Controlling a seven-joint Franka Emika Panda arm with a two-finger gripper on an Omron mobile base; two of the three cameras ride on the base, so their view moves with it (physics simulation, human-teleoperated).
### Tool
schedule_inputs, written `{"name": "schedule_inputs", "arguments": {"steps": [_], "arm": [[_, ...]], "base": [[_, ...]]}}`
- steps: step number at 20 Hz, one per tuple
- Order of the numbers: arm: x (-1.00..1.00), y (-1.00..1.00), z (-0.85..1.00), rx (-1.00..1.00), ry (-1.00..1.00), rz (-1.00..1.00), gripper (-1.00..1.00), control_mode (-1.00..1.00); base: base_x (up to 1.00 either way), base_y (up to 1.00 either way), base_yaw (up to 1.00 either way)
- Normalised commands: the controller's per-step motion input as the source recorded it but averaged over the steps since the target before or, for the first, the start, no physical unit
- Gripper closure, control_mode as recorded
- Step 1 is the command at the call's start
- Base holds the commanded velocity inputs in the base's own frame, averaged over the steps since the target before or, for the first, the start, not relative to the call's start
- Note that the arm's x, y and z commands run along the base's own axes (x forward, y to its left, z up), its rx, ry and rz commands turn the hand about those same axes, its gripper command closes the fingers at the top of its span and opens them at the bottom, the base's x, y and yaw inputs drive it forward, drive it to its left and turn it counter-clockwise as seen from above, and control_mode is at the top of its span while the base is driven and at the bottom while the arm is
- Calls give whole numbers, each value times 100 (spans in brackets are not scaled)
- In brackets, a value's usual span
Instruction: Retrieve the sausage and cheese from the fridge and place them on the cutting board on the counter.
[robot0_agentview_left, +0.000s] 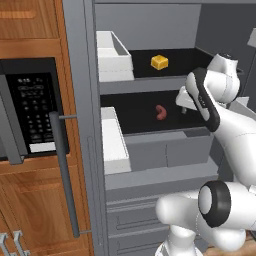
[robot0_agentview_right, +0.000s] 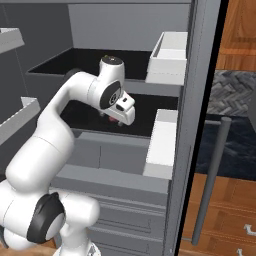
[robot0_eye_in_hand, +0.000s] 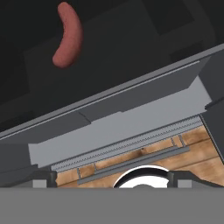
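The fridge (robot0_agentview_left: 150, 175) stands open. On its lower black shelf lies the curved reddish-brown sausage (robot0_agentview_left: 160, 112), which sits high and left in the hand view (robot0_eye_in_hand: 68, 37). The yellow-orange cheese (robot0_agentview_left: 159, 62) rests on the shelf above. My gripper (robot0_agentview_left: 184, 107) hovers just over the lower shelf's front, to the right of the sausage and apart from it. It is open, with nothing between its widely spread tips (robot0_eye_in_hand: 111, 177). From the right base view the hand (robot0_agentview_right: 120, 119) hides most of the sausage. A strip of the dark counter (robot0_agentview_right: 237, 145) shows past the door. The cutting board is out of view.
White door bins (robot0_agentview_left: 114, 55) (robot0_agentview_left: 114, 142) hang beside the shelves on the door. A long bar handle (robot0_agentview_left: 62, 170) crosses in front of the black-panelled microwave (robot0_agentview_left: 32, 110). Grey drawers (robot0_agentview_left: 135, 220) sit beneath the shelves. More bins (robot0_agentview_right: 15, 117) line the opposite door.
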Motion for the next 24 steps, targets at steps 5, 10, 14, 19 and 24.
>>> {"name": "schedule_inputs", "arguments": {"steps": [5,10,14,19,24], "arm": [[0,0,0,0,0,0,-100,100],[0,0,0,0,0,0,-100,100],[0,0,0,0,0,0,-100,-100],[0,0,0,0,0,0,-100,-100],[-17,0,-3,1,-2,0,-100,-100]], "base": [[0,0,0],[0,0,0],[0,0,0],[0,0,0],[0,0,0]]}}
